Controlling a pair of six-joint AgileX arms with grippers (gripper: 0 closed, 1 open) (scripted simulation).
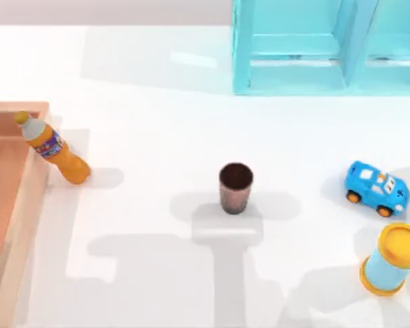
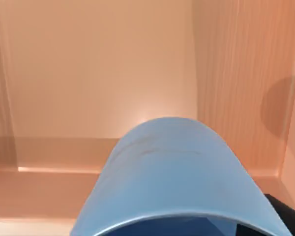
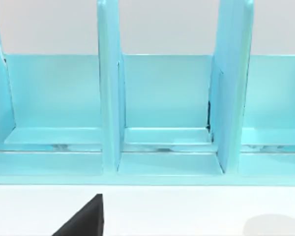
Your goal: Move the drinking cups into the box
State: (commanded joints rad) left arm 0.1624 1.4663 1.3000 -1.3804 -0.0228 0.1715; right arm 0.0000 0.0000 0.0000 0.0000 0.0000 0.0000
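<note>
While my left pincer carries the light blue tapered cup (image 2: pixel 177 172) above the shallow wooden box's orange-brown floor (image 2: pixel 88 73), I cannot tell its grip; the ribbed dark brown cup (image 1: pixel 236 188) waits mid-table.

matte black angular tool part (image 3: pixel 83 219), no markings.

The white desk (image 1: pixel 157 96) carries a dark brown ribbed cup (image 1: pixel 236 188), upright near its middle. Well left of the cup, an orange bottle (image 1: pixel 55 148) leans against the wooden box (image 1: pixel 29 198). Right of the cup sits a blue toy car (image 1: pixel 376 188), and beyond that a yellow-lidded blue cylinder (image 1: pixel 393 259). Behind the cup stands a turquoise shelf frame (image 1: pixel 328 46).
</note>
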